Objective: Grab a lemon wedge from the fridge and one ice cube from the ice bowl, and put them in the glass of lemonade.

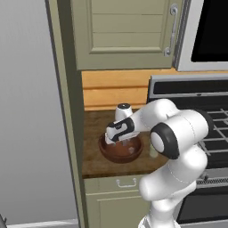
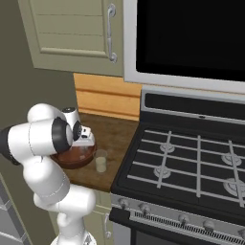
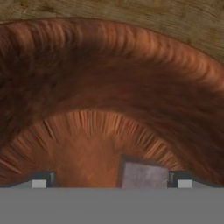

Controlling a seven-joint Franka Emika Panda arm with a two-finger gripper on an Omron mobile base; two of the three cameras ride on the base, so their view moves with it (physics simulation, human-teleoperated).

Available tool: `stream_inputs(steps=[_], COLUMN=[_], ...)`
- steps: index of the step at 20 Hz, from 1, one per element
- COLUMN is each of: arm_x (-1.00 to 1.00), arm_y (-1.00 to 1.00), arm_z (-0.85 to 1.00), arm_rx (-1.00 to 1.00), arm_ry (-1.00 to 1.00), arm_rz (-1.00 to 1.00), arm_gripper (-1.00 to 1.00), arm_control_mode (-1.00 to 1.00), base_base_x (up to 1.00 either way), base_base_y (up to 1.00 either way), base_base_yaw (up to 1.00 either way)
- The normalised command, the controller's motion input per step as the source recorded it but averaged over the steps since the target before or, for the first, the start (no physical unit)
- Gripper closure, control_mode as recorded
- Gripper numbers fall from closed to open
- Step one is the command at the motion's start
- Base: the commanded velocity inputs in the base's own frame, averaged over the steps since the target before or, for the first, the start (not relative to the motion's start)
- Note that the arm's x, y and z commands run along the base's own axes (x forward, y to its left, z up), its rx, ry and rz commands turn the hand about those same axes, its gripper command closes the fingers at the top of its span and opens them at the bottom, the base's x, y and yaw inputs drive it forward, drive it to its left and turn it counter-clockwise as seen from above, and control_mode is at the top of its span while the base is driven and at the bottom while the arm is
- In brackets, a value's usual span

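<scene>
Reddish-brown wood bowl (image 1: 121,151), round and shallow, ribbed grain on inner wall, sits mid counter (image 1: 93,129), a dark brown wood slab between a tall olive panel (image 1: 67,111) on the left and the black stove (image 2: 191,162) on the right. Gripper (image 3: 111,180) hangs low inside the bowl, jaws spread wide, nothing clamped. Hand view: both dark fingertips (image 3: 43,178) near the bowl floor, pale grey-white ice cube (image 3: 143,176), blocky with flat faces, lying between them, closer to the right tip; contact unclear. Left base view shows small pale bits in the bowl (image 1: 131,150), too small to tell apart. Glass (image 2: 101,161), short clear tumbler with pale yellowish liquid, stands just beside the bowl on its stove side, toward the counter's front edge. White rounded robot wrist hangs above the bowl, seen against orange plank backsplash (image 2: 103,98). Beige panelled cabinet (image 1: 124,31) above, metal bar handle. Stove has grey grates, knobs along front.
</scene>
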Motion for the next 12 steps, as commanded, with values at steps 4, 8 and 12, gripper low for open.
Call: stream_inputs(steps=[4,8,12], arm_x=[0.00,0.00,0.00], arm_y=[0.00,0.00,0.00], arm_z=[-0.15,-0.06,0.00], arm_rx=[0.00,0.00,0.00], arm_ry=[0.00,0.00,0.00], arm_rz=[0.00,0.00,0.00], arm_gripper=[-1.00,-1.00,-1.00], arm_control_mode=[-1.00,-1.00,-1.00], base_base_x=[0.00,0.00,0.00], base_base_y=[0.00,0.00,0.00], base_base_yaw=[0.00,0.00,0.00])
